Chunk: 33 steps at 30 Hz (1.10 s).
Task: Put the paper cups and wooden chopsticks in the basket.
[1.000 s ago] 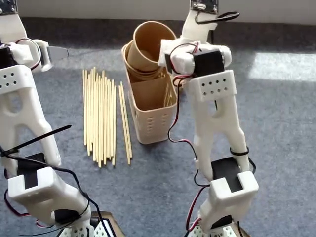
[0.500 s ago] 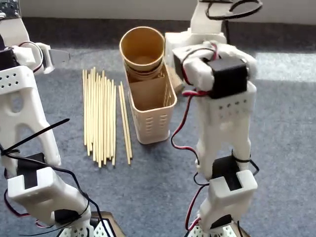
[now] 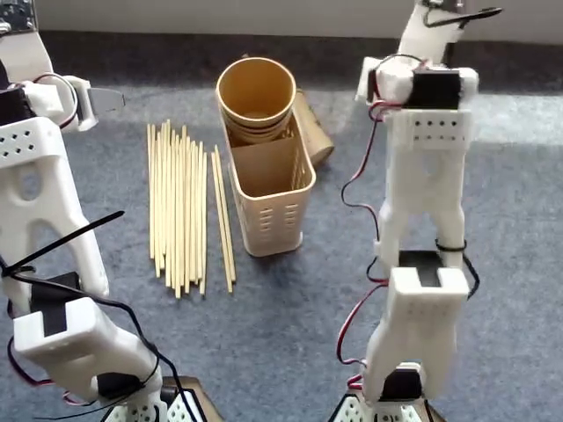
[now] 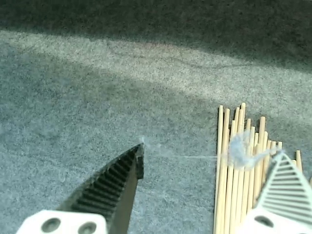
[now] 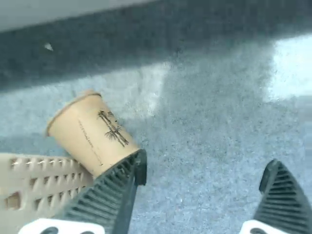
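Paper cup [image 5: 90, 134] lying on its side on the grey carpet [image 5: 204, 112], just beside the dark toothed finger [image 5: 114, 195] of the right gripper [image 5: 205, 160] and outside the gap between the fingers. The right gripper's fingers are spread wide apart with nothing but carpet between them. The cup is tan with a small dark drawing on its side, and it lies close against the right side wall of the basket [image 3: 273, 198].

The basket is a tall cream plastic one with rows of small holes, standing upright off to the same side of the right gripper as the loose cup. A stack of paper cups [image 3: 255, 92] stands mouth up in the basket's far end. The near compartment shows a brown lining.

Wooden chopsticks [image 4: 243, 170] lie in a loose bundle flat on the carpet, side by side. Their far ends sit just under and beside the pale ribbed finger [image 4: 278, 190] of the left gripper [image 4: 211, 151]. The left gripper's fingers are also wide apart and grip nothing. A wisp of pale fluff [image 4: 241, 148] lies on the chopstick ends, with a thin thread running from it towards the dark finger. In the high view the bundle lies beside the basket, on the side away from the right arm.
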Tool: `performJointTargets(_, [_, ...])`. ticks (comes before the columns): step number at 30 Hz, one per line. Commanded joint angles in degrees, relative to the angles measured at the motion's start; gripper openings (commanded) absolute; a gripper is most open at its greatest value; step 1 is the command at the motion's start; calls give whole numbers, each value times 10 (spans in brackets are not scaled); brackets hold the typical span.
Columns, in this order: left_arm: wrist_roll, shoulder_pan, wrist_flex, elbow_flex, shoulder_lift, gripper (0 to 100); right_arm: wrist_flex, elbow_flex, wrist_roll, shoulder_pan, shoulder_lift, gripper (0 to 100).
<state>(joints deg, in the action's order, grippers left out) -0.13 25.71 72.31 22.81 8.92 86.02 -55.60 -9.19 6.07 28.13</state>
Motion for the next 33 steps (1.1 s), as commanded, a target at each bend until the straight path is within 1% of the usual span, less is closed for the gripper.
performJointTargets(1, [-2, 4, -8, 2, -21, 396, -58, 28, 8, -12, 44, 355])
performJointTargets(5, [-2, 7, -18, 2, -21, 396, -59, 22, 9, 7, 118, 355])
performJointTargets(8, [-2, 6, -17, 2, -21, 395, -58, 7, 9, 22, 145, 355])
performJointTargets(14, [-2, 7, -17, 2, -21, 394, -59, -26, 2, 40, 153, 355])
performJointTargets(16, [-2, 7, -17, 2, -21, 394, -64, -19, -12, 42, 154, 355])
performJointTargets(23, [-2, 7, -17, 1, -21, 394, -84, 28, -11, 42, 154, 355])
performJointTargets(33, [-2, 7, -21, -22, -21, 396, -85, 29, 0, 41, 155, 355])
